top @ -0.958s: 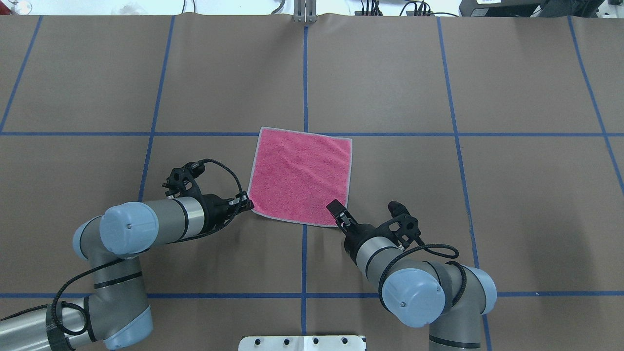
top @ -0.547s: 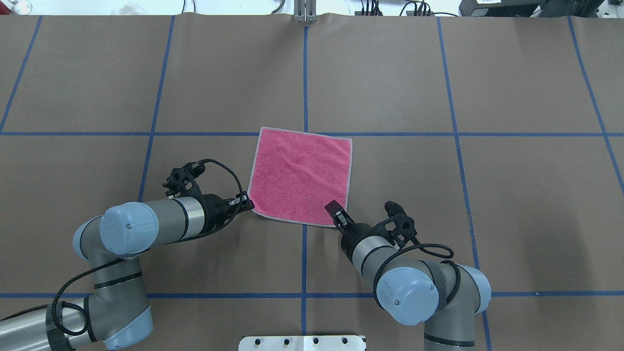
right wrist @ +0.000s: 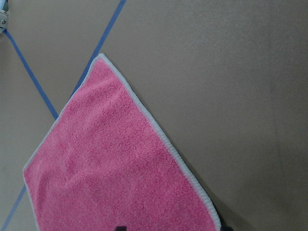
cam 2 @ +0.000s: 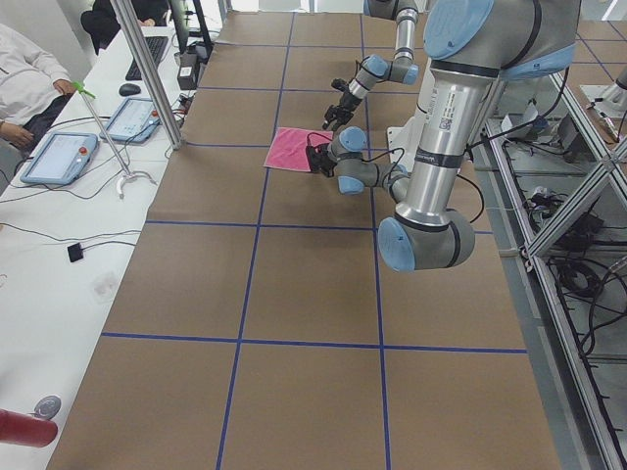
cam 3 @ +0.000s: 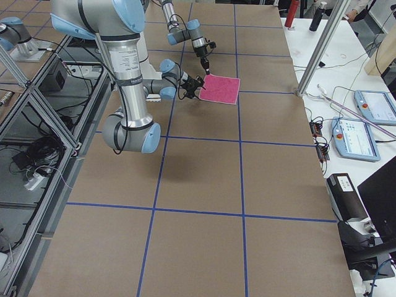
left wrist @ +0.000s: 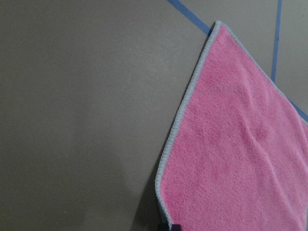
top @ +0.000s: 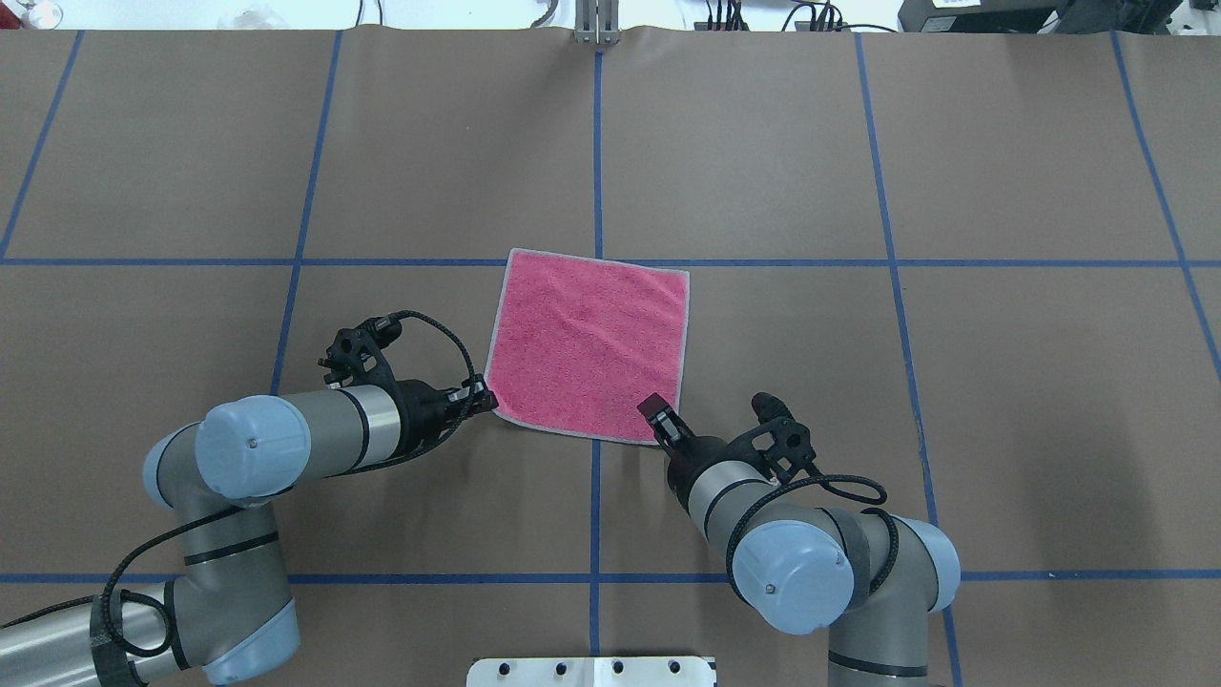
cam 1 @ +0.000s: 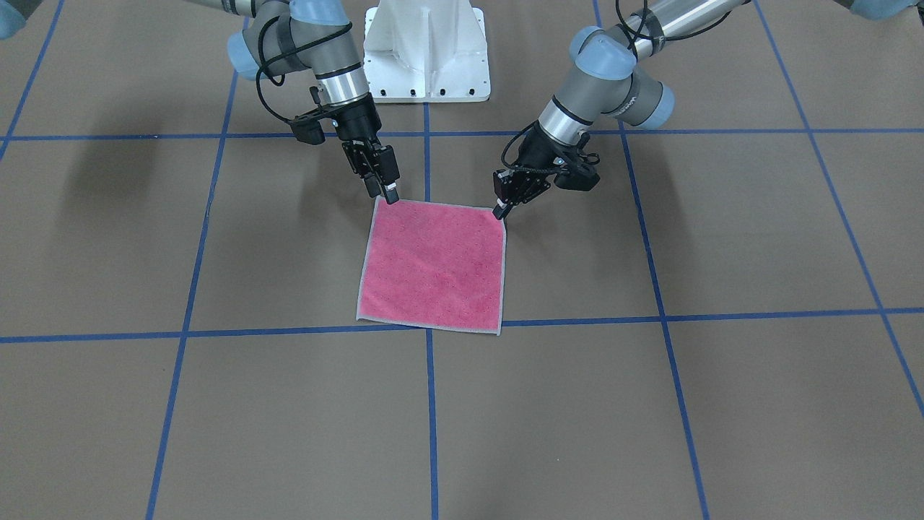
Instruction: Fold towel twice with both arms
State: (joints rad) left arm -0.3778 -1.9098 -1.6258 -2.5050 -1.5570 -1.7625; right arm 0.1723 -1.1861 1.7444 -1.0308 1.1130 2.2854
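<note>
Looking down from overhead, we find the towel (top: 587,343) lying flat and fully spread on the table (top: 858,382), pink face up, its light grey edging visible on all four sides. It sits near the table's middle, slightly skewed to the blue tape lines (top: 596,143), with its far edge just short of one cross line. No fold has been made: we see one layer, no crease and none of the dark reverse.

Both arms are at the edge nearest the robot. The left gripper (top: 488,402) meets the near corner on the robot's left, and the right gripper (top: 658,420) hangs over the near corner on its right. In the front-facing view both sets of fingers taper down to the cloth's corners and look close together. The right pair, though, is still partly open, while the left pair is closed and has cloth pinched between its tips. The wrist cameras show the left corner pinched and slightly raised and the right corner lying flat, with slivers of black at the bottom edge.

We judge the task to be at its very start, in the grasp for the first fold. Securing the near right corner, carrying both over to the far edge, and the whole second fold all remain.
</note>
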